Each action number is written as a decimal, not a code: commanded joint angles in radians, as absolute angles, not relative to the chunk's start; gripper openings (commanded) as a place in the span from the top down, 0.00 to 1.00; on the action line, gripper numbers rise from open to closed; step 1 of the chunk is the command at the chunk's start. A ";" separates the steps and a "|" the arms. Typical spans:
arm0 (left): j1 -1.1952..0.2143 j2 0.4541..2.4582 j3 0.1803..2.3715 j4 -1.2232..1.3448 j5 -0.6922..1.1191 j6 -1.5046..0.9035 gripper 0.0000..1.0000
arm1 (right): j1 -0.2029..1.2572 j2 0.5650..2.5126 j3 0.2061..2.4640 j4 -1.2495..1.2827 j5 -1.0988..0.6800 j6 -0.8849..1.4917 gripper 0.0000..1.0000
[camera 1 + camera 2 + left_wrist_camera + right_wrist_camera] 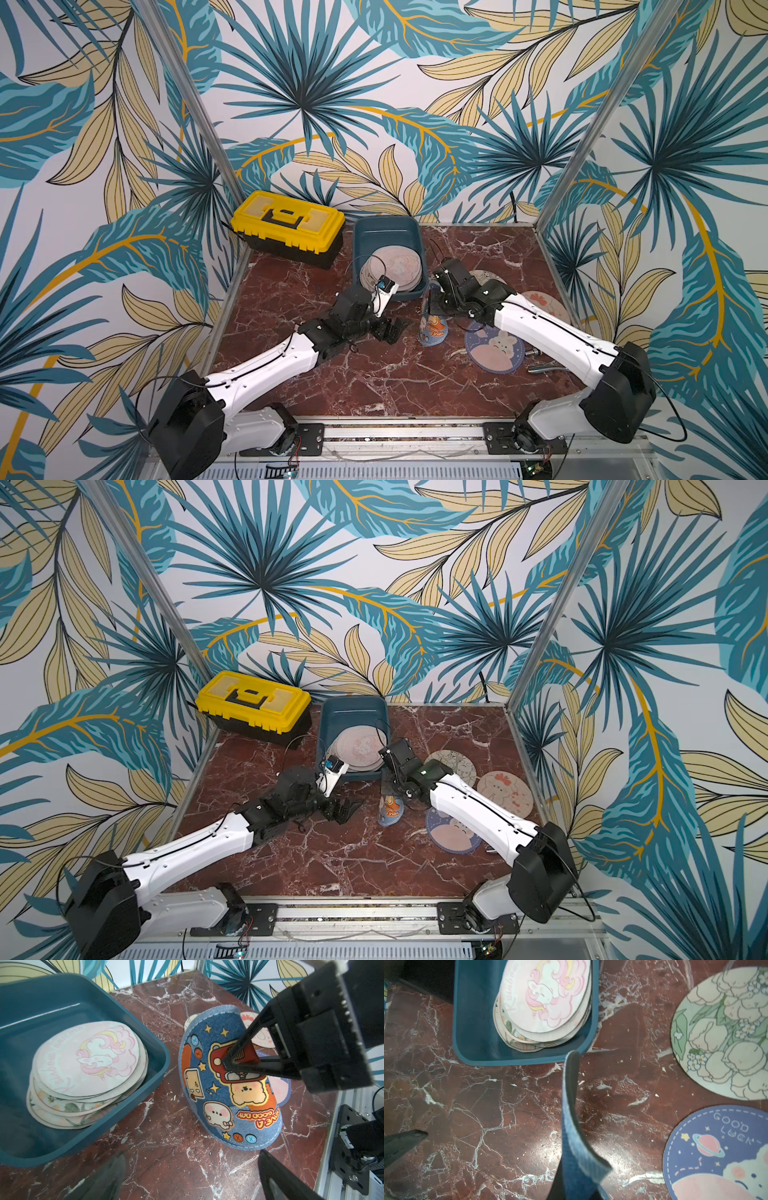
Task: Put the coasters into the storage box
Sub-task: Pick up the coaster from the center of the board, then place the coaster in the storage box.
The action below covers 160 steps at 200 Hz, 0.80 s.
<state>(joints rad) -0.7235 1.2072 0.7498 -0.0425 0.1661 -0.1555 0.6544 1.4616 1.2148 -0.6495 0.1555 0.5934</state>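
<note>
One red marble desk (332, 374). At back, yellow-lidded toolbox (289, 226); beside it, teal storage box (384, 232), stack of coasters (395, 268) inside. Flat on desk: bunny coaster (494, 351), floral coaster (455, 764), pink coaster (505, 793). On edge, bent, just beside box: denim-blue coaster (218, 1093), pinched by right end effector (226, 1062). Nearby, left end effector (392, 329) wide.

Worktop (374, 374) seen as glossy red marble, white veins. Storage box (133, 1020) made of smooth plastic. Blue coaster (207, 1088) woven like denim cloth, edge stitched.
</note>
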 commanded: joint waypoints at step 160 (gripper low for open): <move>-0.634 1.037 0.619 0.147 0.296 -0.131 0.00 | 0.657 1.977 1.882 -0.573 0.086 0.307 1.00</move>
